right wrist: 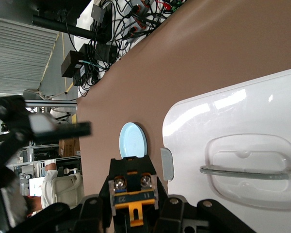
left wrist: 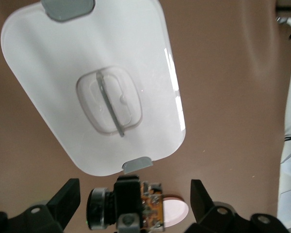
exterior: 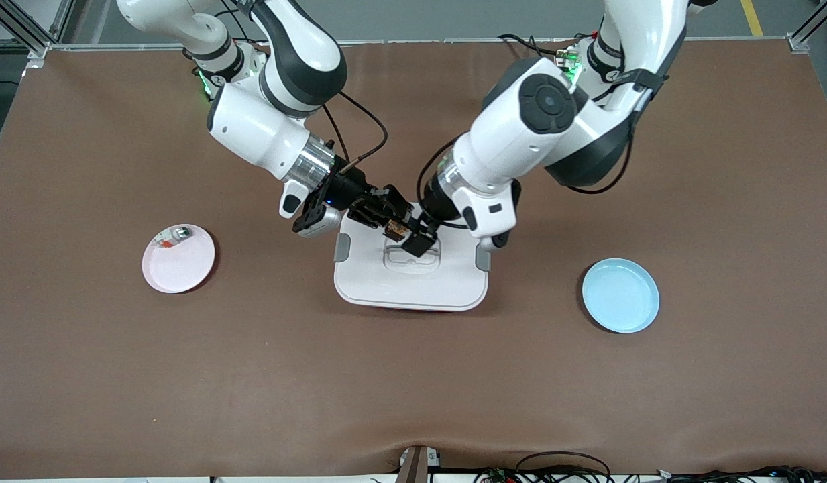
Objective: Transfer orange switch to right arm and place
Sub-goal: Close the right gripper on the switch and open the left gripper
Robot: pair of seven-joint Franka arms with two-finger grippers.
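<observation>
Over the white lidded box (exterior: 410,276) at the table's middle, the right gripper (exterior: 389,216) clamps the orange switch (exterior: 394,230), while the left gripper (exterior: 418,236) beside it stands wide open.

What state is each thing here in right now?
orange switch: in the air over the white box, held by the right gripper.
right gripper: jaws shut on the orange switch.
left gripper: jaws open, either side of the orange switch.
white box: lid on.
pink plate: holds a small silvery item.
blue plate: flat on the table.
</observation>
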